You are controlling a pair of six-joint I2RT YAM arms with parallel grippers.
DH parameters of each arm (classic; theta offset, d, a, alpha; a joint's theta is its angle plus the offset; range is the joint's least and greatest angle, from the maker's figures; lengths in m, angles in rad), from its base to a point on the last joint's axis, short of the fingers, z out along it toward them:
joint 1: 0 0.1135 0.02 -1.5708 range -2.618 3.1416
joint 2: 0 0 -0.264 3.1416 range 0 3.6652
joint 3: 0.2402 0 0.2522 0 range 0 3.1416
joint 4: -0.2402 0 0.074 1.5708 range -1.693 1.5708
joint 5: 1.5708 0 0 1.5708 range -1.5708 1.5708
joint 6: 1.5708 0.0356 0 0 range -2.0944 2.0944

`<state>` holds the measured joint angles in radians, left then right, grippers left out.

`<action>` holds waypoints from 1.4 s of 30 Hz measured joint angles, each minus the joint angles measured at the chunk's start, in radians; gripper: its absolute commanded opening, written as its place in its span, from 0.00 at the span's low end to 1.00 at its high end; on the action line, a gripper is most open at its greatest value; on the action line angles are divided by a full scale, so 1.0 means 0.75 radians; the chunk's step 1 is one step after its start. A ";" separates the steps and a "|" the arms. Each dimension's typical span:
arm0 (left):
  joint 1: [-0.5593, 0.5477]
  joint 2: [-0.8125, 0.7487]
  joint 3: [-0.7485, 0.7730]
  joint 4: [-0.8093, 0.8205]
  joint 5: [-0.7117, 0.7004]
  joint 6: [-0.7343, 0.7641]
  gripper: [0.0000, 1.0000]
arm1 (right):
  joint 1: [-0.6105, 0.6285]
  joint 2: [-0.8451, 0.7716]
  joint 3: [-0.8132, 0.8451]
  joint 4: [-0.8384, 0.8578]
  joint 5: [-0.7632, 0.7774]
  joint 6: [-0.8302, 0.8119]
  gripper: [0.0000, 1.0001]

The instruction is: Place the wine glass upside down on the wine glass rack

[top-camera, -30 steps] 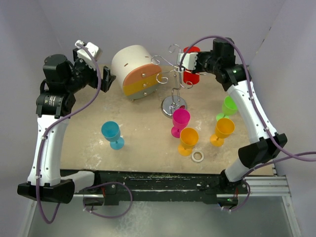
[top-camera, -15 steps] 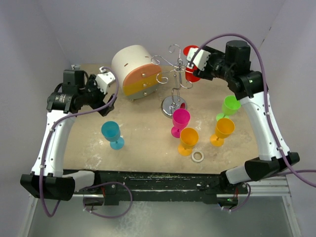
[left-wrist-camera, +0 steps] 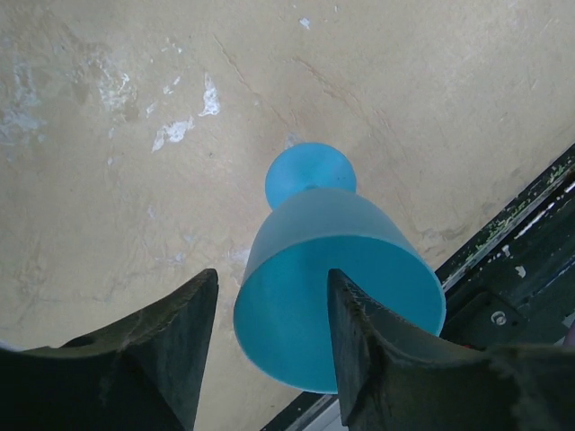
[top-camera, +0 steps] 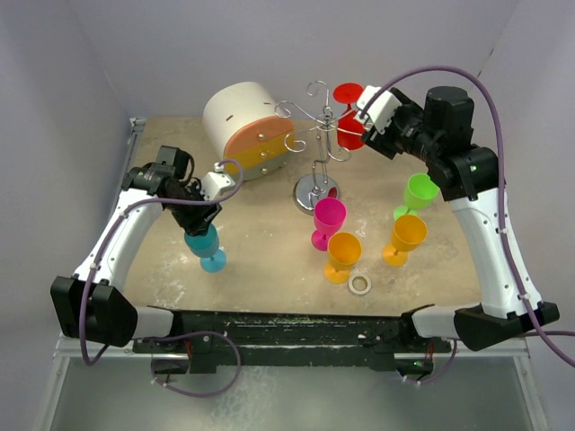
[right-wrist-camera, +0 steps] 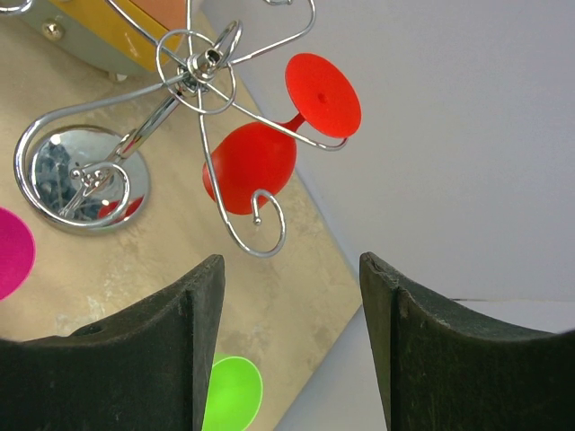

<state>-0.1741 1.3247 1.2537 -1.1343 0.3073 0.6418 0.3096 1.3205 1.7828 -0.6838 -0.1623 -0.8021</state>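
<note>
My left jaws stand apart over the blue wine glass [left-wrist-camera: 305,269], upright on the surface [left-wrist-camera: 135,180] far from the wine glass rack [top-camera: 317,171], my right jaws are apart too, and a crooked squeeze could tip it.

blue glass [top-camera: 206,245] bowl: under left tool [top-camera: 201,221] | magenta glass [right-wrist-camera: 13,265]: cut by left edge

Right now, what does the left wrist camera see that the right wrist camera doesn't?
Only the left wrist view shows the blue wine glass, standing upright on its foot, framed by the left gripper. Only the right wrist view shows the red wine glass hanging upside down on the wine glass rack, plus the rim of the green glass and a sliver of the pink glass. Both show the tan table.
</note>
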 measured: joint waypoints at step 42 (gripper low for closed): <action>-0.033 -0.113 1.049 0.078 0.433 -0.270 0.00 | -0.002 0.077 0.177 0.001 -0.311 0.435 0.75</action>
<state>-0.1989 1.2400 2.0403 -1.0756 0.6323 0.4397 0.3084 1.3785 1.9156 -0.6834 -0.3954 -0.4759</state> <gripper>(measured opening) 0.009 0.802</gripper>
